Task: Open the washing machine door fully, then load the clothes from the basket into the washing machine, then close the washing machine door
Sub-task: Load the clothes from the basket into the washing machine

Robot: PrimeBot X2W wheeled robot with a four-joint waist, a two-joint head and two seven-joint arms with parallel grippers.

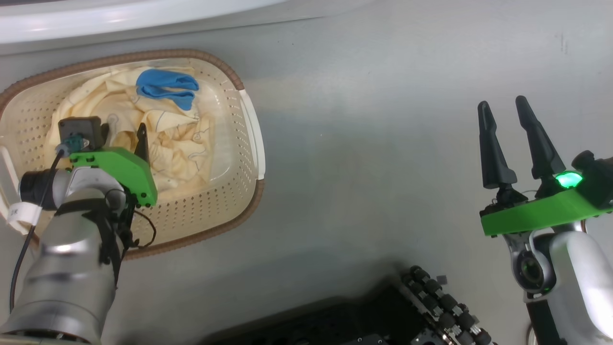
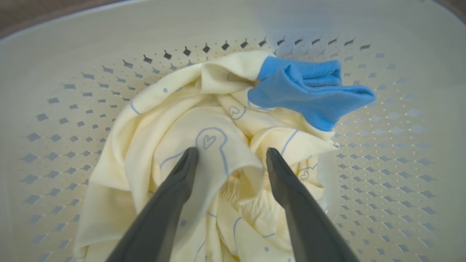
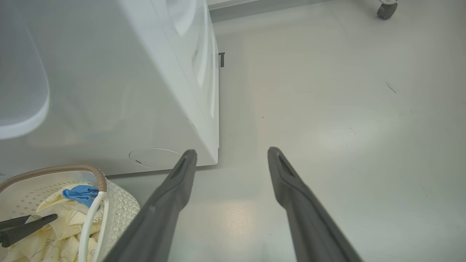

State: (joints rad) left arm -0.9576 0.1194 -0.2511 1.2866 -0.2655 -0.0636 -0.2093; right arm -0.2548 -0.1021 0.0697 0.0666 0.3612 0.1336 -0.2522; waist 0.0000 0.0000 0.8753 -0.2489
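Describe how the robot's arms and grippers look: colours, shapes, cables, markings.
The left gripper and right gripper each have two long, dark grey, tapering fingers on a bright green plate. The forearms are rounded, silver-grey metal. The left arm carries a black cable, a white tag and a small black camera box. A green light glows on the right wrist.

Cannot see the basket's (image 1: 210, 206) left end behind the left arm (image 1: 67, 268) in the head view, nor the whole of the washer (image 3: 120, 94) in the right wrist view, nor the whole castor (image 3: 386, 8) at that view's top edge.
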